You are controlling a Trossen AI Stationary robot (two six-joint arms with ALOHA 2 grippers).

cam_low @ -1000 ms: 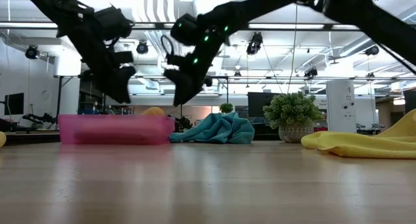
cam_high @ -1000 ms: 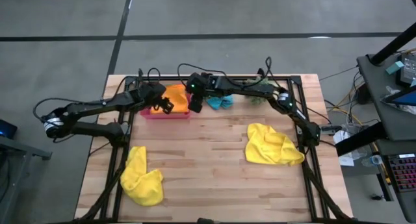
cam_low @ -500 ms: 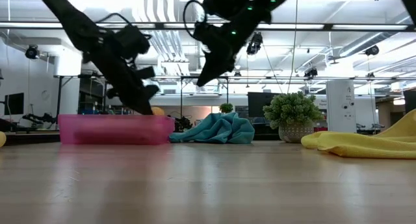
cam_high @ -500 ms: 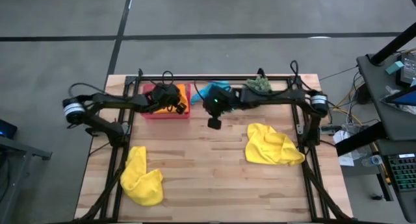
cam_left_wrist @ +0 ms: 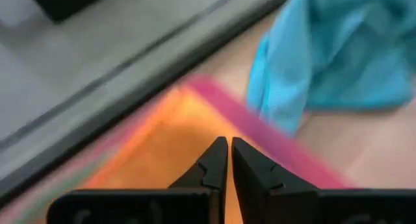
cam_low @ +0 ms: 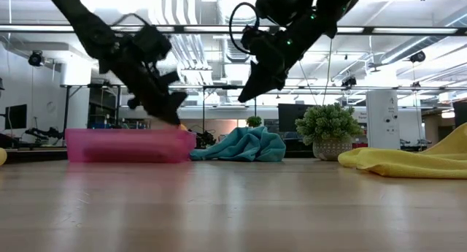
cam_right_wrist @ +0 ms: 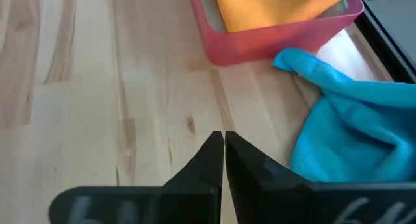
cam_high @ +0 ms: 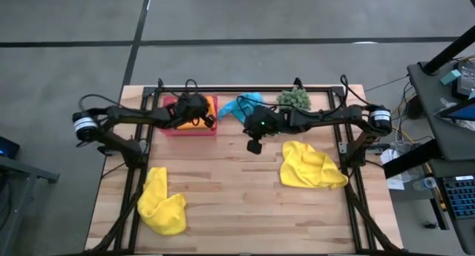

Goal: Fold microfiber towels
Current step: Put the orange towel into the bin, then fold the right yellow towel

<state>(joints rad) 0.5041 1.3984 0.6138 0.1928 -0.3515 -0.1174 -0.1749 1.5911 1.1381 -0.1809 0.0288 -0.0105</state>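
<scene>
Orange towel [cam_high: 202, 106] in the pink tray [cam_high: 169, 128], upper-left, now has the left end effector [cam_high: 199, 119] closed over it; right end effector [cam_high: 254, 146], closed empty, has withdrawn toward centre.

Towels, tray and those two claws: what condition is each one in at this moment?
Orange towel: lying in the tray.
Pink tray: flat on the table.
Turquoise towel: crumpled beside the tray.
Left yellow towel: crumpled, unfolded.
Right yellow towel: crumpled, unfolded.
Plant ball: sitting at the table's far edge.
Left gripper: shut, empty, over the orange towel.
Right gripper: shut, empty, above bare wood.
</scene>
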